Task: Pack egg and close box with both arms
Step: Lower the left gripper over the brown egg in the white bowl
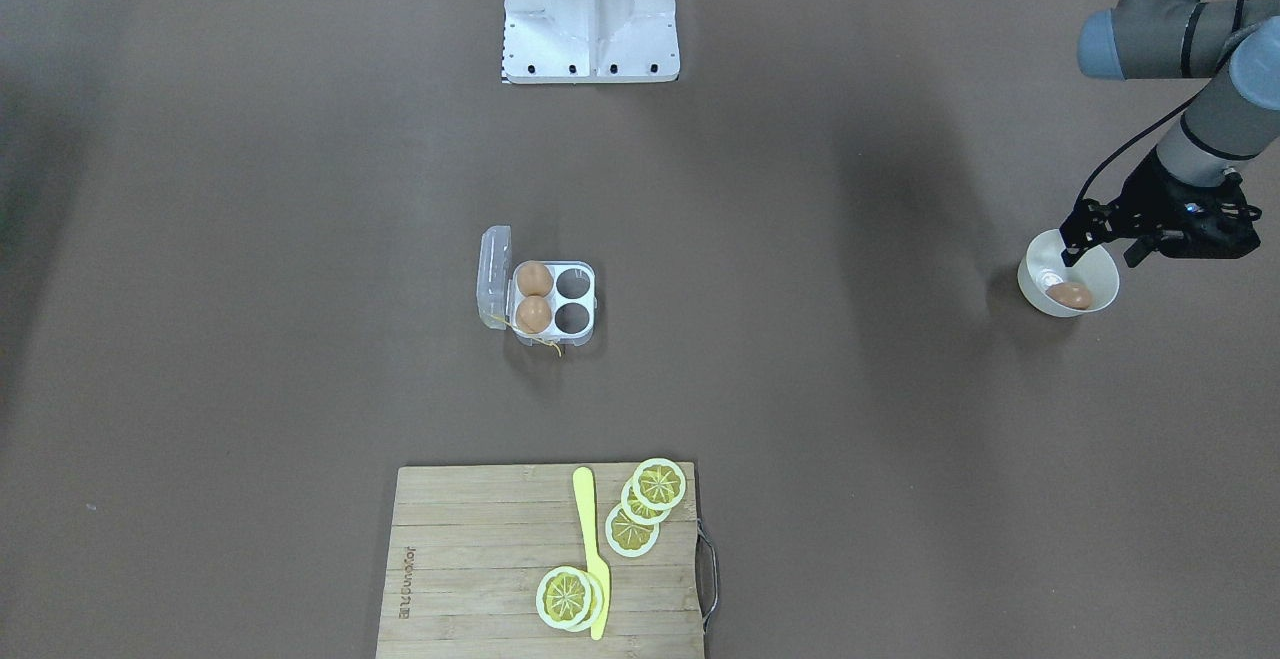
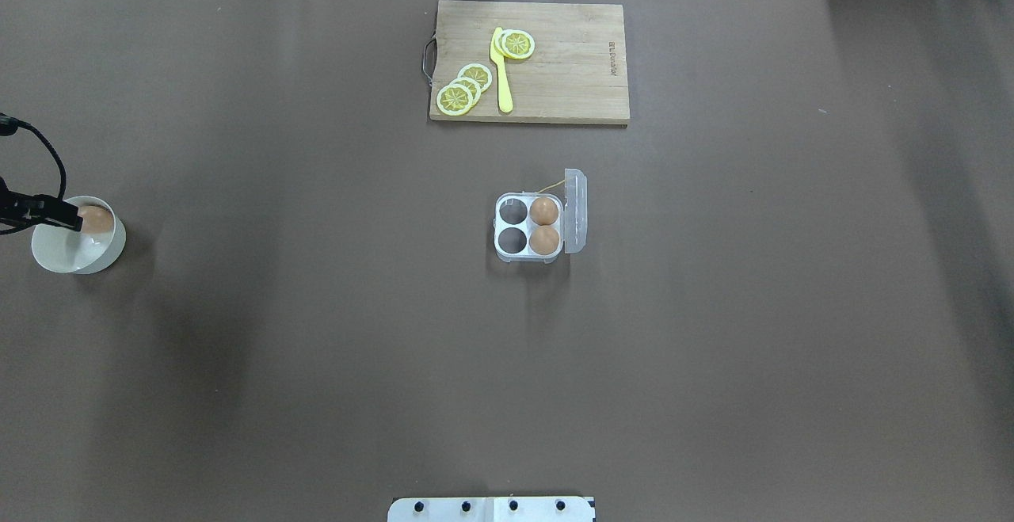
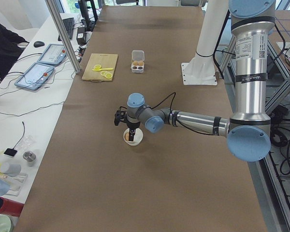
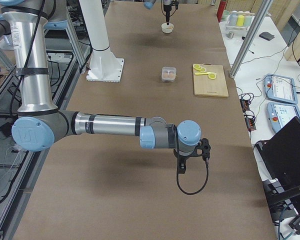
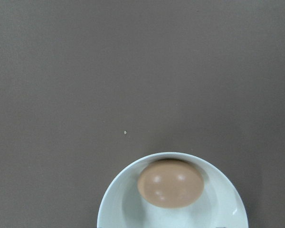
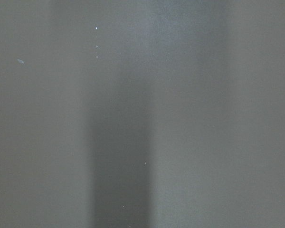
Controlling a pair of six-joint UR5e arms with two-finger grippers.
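Reaching stage: first step, the pick. The left gripper (image 1: 1102, 247) hangs over the bowl (image 1: 1030, 284); nothing is lifted yet.
Egg: the egg (image 5: 170, 183) lies loose in the bowl, near its 1 o'clock wall in the overhead view.
Left claw: fingers spread apart, one over the rim; neither seems to touch the shell.
Right claw: the right gripper (image 4: 181, 167) shows only from the table's end, so I cannot tell whether it is apart or together. It hangs above bare table.
Box: the box (image 2: 529, 257) sits mid-table, with the bowl well apart at its 9 o'clock. The lid (image 2: 575, 211) stands open at 3 o'clock. Two eggs (image 2: 543, 211) fill the 3 o'clock cells; the empty cells (image 2: 512, 211) are at 9 o'clock.
Next move, my reading: lower to straddle the egg, close gently, lift clear of the rim, carry to an empty cell.
Left to do: placing the egg, then closing the lid with both arms.
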